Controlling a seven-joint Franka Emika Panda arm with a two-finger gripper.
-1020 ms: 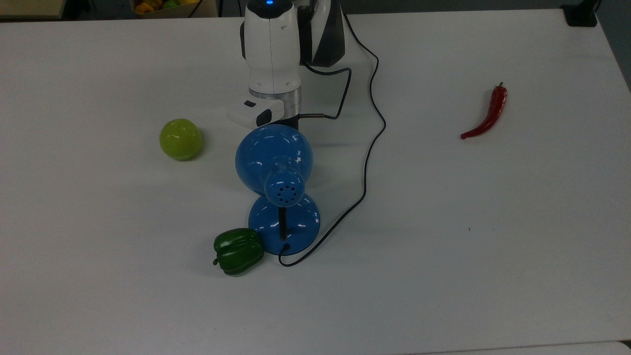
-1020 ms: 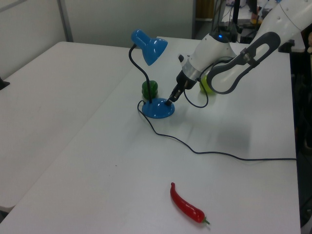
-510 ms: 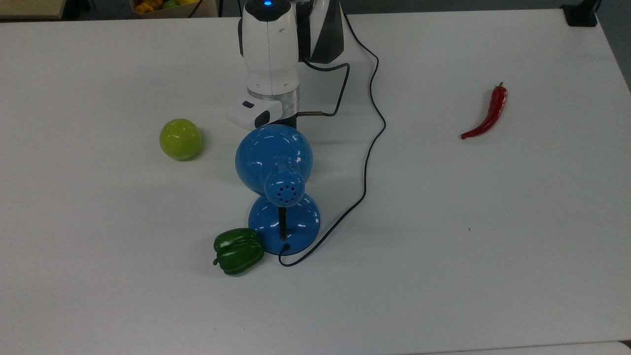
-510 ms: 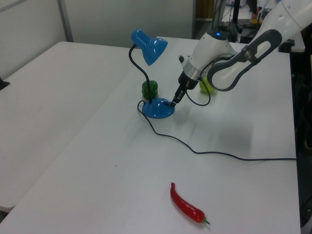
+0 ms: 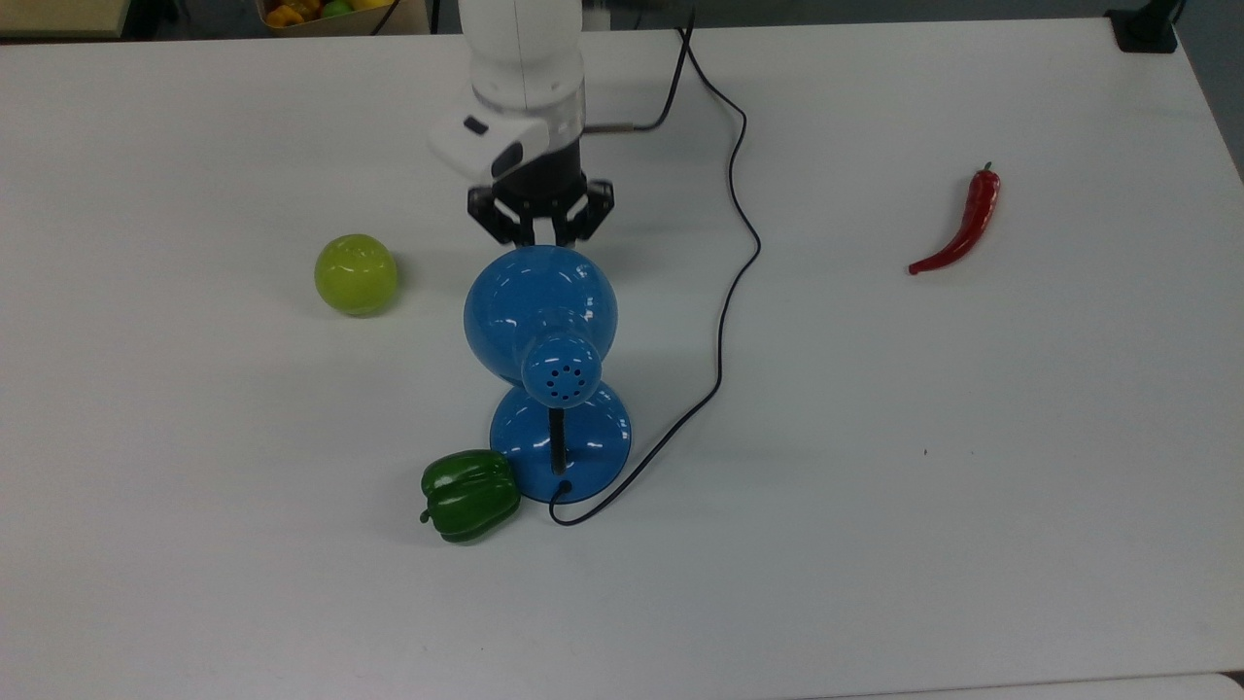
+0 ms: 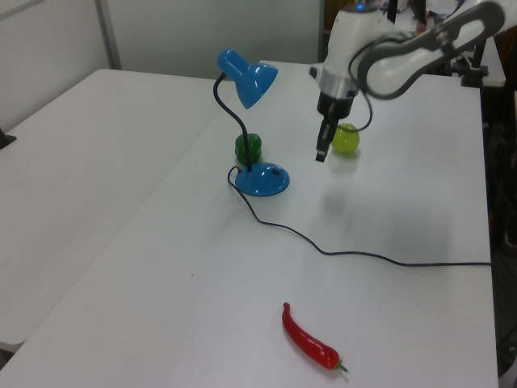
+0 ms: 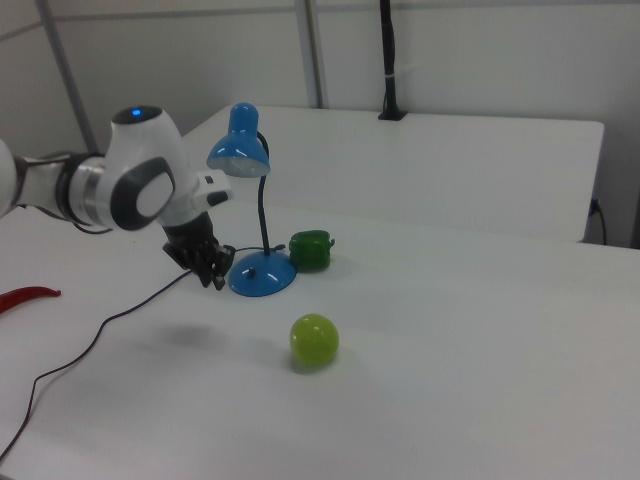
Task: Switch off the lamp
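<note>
The blue lamp stands mid-table, its dome shade leaning over the round base on a black neck. Its dark cord runs away toward the top view's upper edge. In the left view the base sits lower left of my gripper. The gripper hangs in the air, clear of the lamp, fingers slightly apart with nothing between them. In the top view the gripper shows just beyond the shade's far rim. In the right view the gripper hovers left of the base.
A green bell pepper touches the lamp base. A lime-green ball lies at the top view's left, and a red chili far to the top view's right. The cord snakes across the table in the left view.
My gripper has lifted off the lamp's base and pulled back and up, away from the lamp. The lamp, pepper, ball and chili have not moved.
</note>
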